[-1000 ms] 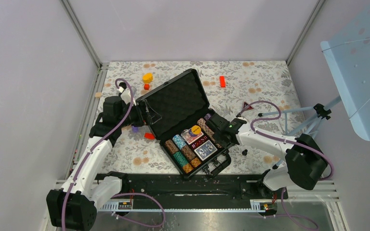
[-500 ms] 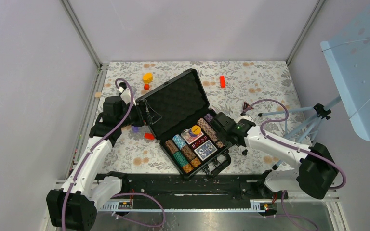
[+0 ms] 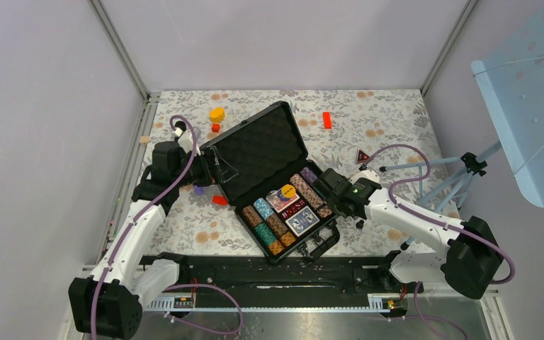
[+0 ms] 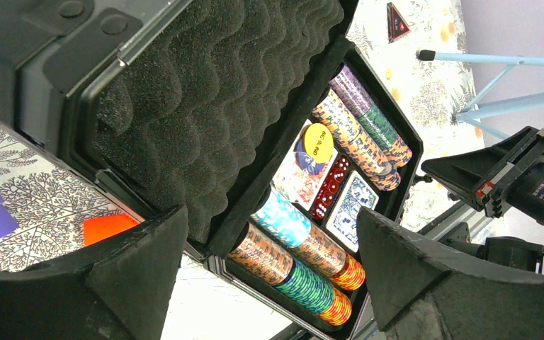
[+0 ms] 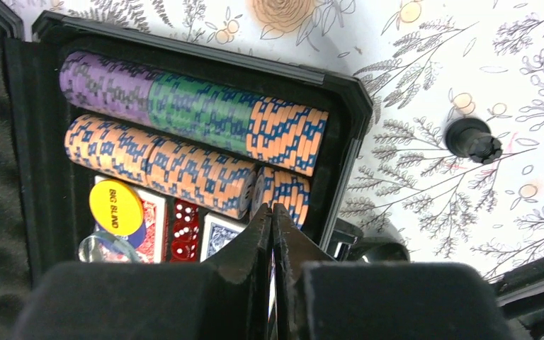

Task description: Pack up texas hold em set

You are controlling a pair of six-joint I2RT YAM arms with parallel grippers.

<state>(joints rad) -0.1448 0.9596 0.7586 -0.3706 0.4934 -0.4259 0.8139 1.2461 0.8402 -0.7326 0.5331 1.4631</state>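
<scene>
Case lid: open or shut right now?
Open. The lid is swung back with its foam lining exposed; chip rows and cards show inside.

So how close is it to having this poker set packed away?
Chips and cards already sit in the case. The open left gripper is at the edge of the lid; the right gripper, shut, hovers by the case's side. Left: closing and latching the lid.
</scene>
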